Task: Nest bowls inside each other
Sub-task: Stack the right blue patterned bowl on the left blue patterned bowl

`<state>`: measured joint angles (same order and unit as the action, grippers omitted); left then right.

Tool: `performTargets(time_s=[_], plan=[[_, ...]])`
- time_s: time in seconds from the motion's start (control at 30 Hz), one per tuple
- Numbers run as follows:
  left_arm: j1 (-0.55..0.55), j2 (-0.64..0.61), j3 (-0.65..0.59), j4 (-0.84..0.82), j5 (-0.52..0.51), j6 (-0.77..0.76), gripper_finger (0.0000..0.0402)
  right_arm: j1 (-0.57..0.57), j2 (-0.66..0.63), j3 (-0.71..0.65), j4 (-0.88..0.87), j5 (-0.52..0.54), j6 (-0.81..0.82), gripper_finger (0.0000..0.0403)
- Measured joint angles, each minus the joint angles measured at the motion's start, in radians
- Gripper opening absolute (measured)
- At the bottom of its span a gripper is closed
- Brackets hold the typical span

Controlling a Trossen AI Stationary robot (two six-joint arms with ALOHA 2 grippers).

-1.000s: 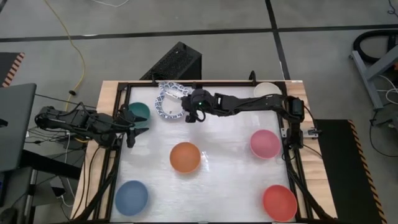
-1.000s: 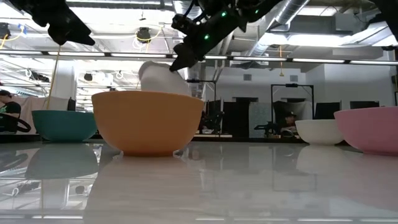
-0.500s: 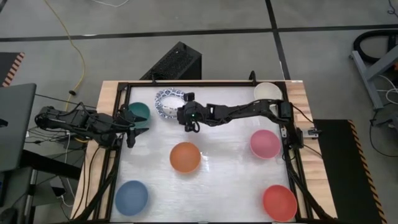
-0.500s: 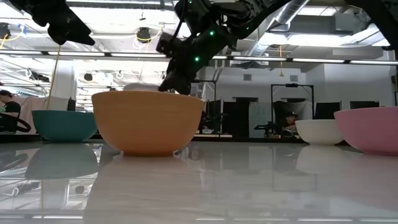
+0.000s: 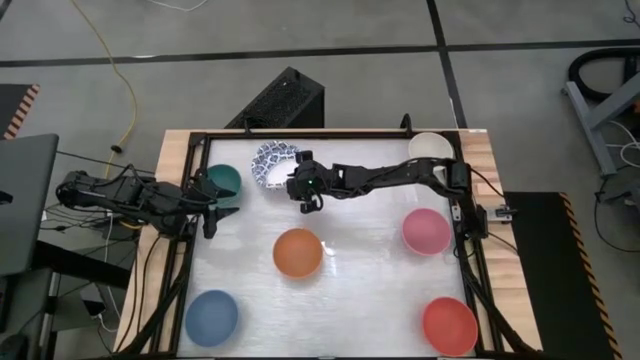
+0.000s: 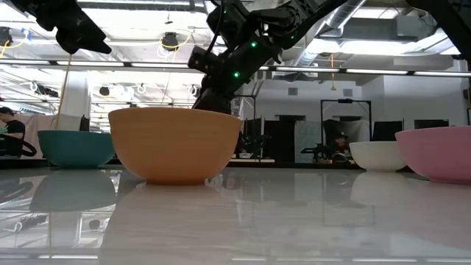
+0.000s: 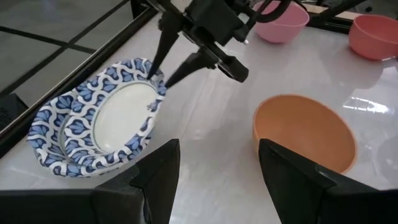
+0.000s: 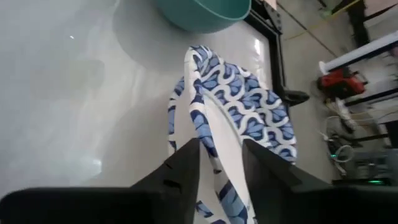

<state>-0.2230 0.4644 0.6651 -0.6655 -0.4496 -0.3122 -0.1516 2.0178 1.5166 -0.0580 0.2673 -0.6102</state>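
Closest to the front edge of the table there's the blue bowl (image 5: 211, 317) on the left and the red bowl (image 5: 449, 325) on the right, both just sitting on their own. A bit further back the orange bowl (image 5: 298, 252) is around the middle, and the pink bowl (image 5: 427, 231) is off toward the right side. The left gripper (image 5: 212, 219) hangs over the left edge with its fingers apart and nothing in them, right next to the green bowl (image 5: 222, 181) in the back left corner. Then at the back you've got the stack of blue-patterned bowls (image 7: 99, 126), nested one in another, with the right gripper (image 7: 163, 70) at its rim. Its fingers are partly spread, one on each side of the rim, and it doesn't look like they're actually squeezing it. The stack is resting on the table. The cream bowl (image 5: 429, 147) sits in the back right corner, with the right arm passing right by its front edge.
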Motion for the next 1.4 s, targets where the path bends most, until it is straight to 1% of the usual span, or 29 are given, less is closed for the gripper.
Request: performTargets(time_s=[0.23,0.37,0.47,0.6,0.67,0.73,0.87,0.97,1.13,1.3,1.4], plan=[[0.0,0.0,0.0,0.001,0.0,-0.009,0.0208,-0.008,0.0,0.0,-0.051,-0.023,0.019,0.0205],[0.0,0.0,0.0,0.001,0.0,-0.013,0.0208,0.007,0.0,0.0,-0.073,-0.036,0.018,0.0222],[0.0,0.0,0.0,0.001,-0.001,-0.013,0.0208,0.021,0.0,0.0,-0.061,-0.037,0.005,0.0222],[0.0,0.0,0.0,0.001,-0.002,-0.014,0.0208,0.035,0.0,0.0,-0.06,-0.036,0.007,0.0212],[0.0,0.0,0.0,0.001,-0.003,-0.014,0.0208,0.036,0.0,0.0,-0.052,-0.014,0.007,0.0206],[0.0,0.0,0.0,0.001,-0.006,-0.014,0.0208,0.032,0.0,0.0,-0.042,0.015,0.007,0.0201],[0.0,0.0,0.0,0.001,-0.011,-0.014,0.0208,0.006,0.0,0.0,-0.041,0.02,0.017,0.0196],[0.0,0.0,0.0,0.001,-0.011,-0.014,0.0208,-0.012,0.0,0.0,-0.04,0.012,0.043,0.0195],[0.0,0.0,0.0,0.001,-0.011,-0.014,0.0208,-0.022,0.0,0.0,-0.052,-0.038,0.071,0.0195],[0.0,0.0,0.0,0.001,-0.011,-0.009,0.0208,-0.021,0.0,0.0,-0.066,-0.042,0.071,0.0195],[0.0,0.0,0.0,0.001,-0.011,-0.007,0.0208,-0.025,0.0,0.0,-0.068,-0.042,0.071,0.0186]])
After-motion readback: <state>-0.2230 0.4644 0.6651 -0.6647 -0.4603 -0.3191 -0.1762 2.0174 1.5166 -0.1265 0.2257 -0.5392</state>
